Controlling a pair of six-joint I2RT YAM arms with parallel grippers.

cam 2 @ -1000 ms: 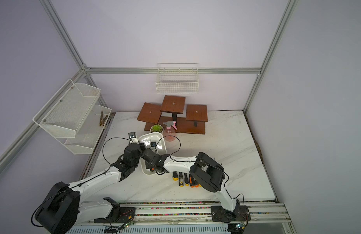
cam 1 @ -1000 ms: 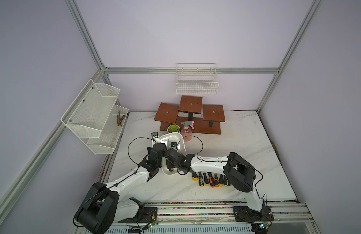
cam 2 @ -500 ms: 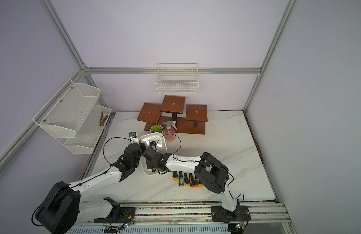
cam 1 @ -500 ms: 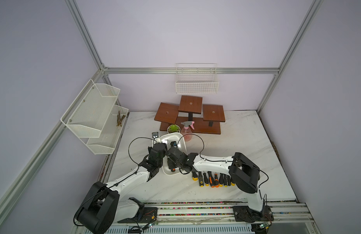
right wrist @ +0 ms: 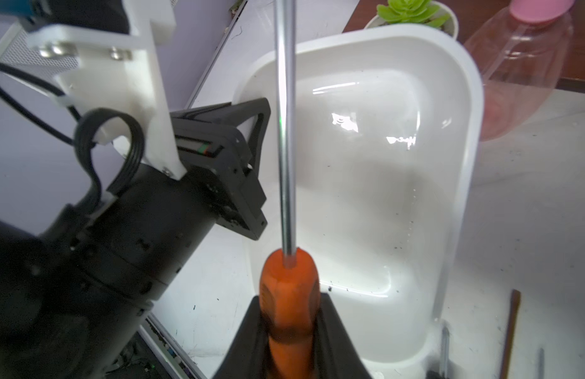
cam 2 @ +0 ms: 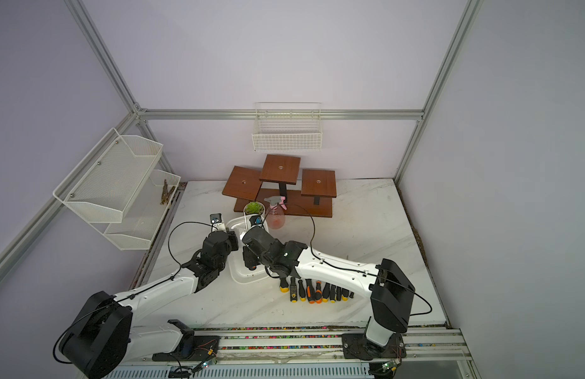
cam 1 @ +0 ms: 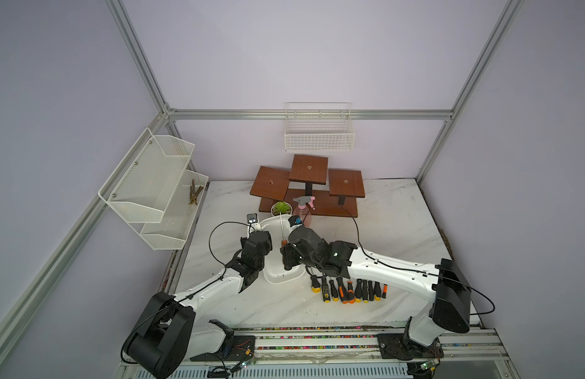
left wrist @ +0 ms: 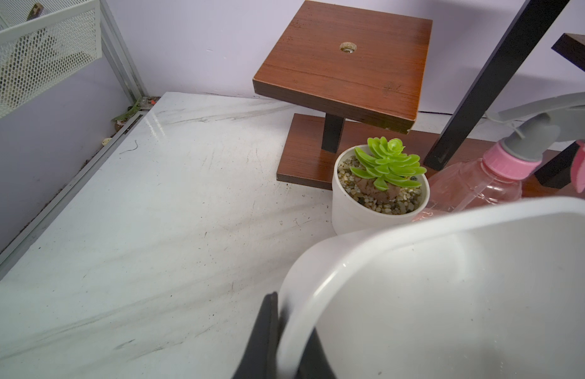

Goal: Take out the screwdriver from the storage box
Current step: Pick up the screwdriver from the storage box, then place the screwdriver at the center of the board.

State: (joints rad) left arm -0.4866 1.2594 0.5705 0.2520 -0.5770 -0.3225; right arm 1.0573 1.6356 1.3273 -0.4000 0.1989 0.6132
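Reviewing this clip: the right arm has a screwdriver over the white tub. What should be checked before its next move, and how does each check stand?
1. Grip of right pincer on the screwdriver handle: ok, shut on it.
2. Hold of left pincer on the storage box rim: ok, clamped.
3. Screwdriver lifted off the box floor: ok.
4. Tip clear of the far rim and potted plant: cannot tell.
5. No other tool inside the box: ok.
6. Bare table beside the row of screwdrivers: ok.
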